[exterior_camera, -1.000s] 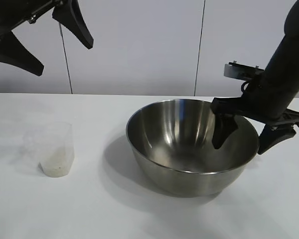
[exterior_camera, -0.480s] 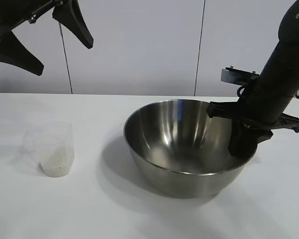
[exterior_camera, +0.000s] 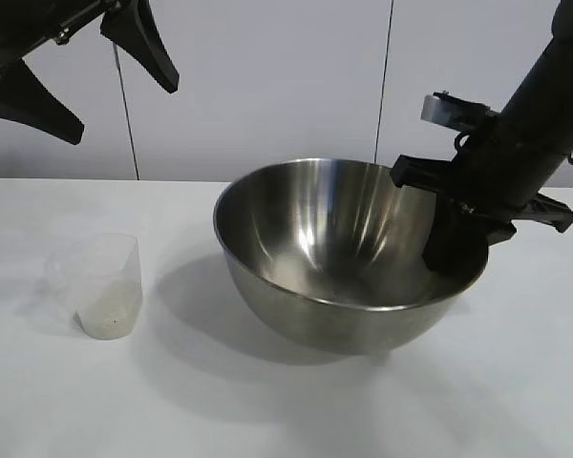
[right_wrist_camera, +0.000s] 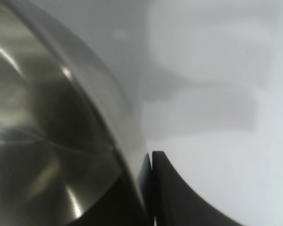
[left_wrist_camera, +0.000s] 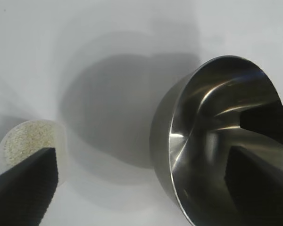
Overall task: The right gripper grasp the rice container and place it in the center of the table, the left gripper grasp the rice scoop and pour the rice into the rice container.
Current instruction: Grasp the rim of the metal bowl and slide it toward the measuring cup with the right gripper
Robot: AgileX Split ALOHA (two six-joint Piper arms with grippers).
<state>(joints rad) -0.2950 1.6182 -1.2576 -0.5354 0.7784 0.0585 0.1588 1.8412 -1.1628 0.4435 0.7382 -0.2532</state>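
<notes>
**Bowl gripped by its rim and tipped up off the table**

The bowl (exterior_camera: pixel 339 253) is held at its rim by the right gripper (exterior_camera: pixel 456 250), one finger inside the wall and the other outside, pinched tight on the thin steel. In the right wrist view the two fingers (right_wrist_camera: pixel 167 188) meet with the rim (right_wrist_camera: pixel 108 117) between them. The bowl sits tilted, the side under the gripper lower than the side away from it, and a broad shadow spreads on the table (exterior_camera: pixel 286 410) beneath it. Only faint marks and reflections show inside.

Well off to the far side of the bowl from that gripper stands the scoop (exterior_camera: pixel 100 284), upright on the table, with a low layer of rice (exterior_camera: pixel 105 322) in its bottom. Nothing touches it.

The left gripper (exterior_camera: pixel 76 72) hangs high above the scoop, fingers spread wide apart and empty. From its wrist camera, the rice (left_wrist_camera: pixel 26 140) lies beside one fingertip (left_wrist_camera: pixel 26 186), the bowl (left_wrist_camera: pixel 212 136) beside the other.
</notes>
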